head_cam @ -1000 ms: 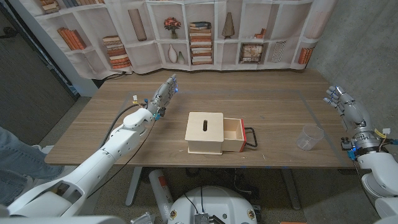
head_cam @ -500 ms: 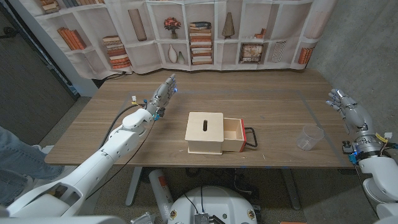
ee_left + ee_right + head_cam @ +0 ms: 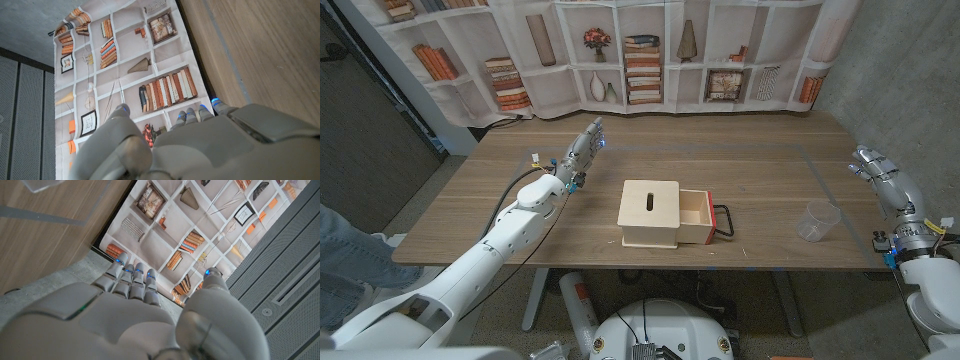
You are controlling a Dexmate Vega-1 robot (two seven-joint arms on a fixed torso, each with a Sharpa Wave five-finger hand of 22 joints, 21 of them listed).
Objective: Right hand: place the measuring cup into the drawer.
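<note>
One clear plastic measuring cup (image 3: 817, 221) is standing beside one pale wooden box's open drawer (image 3: 695, 215), its markings illegible. The right hand (image 3: 881, 176) and left hand (image 3: 582, 152) are hovering with fingers apart, holding nothing.

Glossy white arm shells, grey left hand (image 3: 582, 152), blue-lit fingertips (image 3: 116, 260), apparently black cables at wrists

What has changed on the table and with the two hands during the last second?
The right hand moved outward and a little nearer to the robot, off the table's right edge. It holds nothing. The left hand, the measuring cup and the wooden box with its open drawer stayed in place.
</note>
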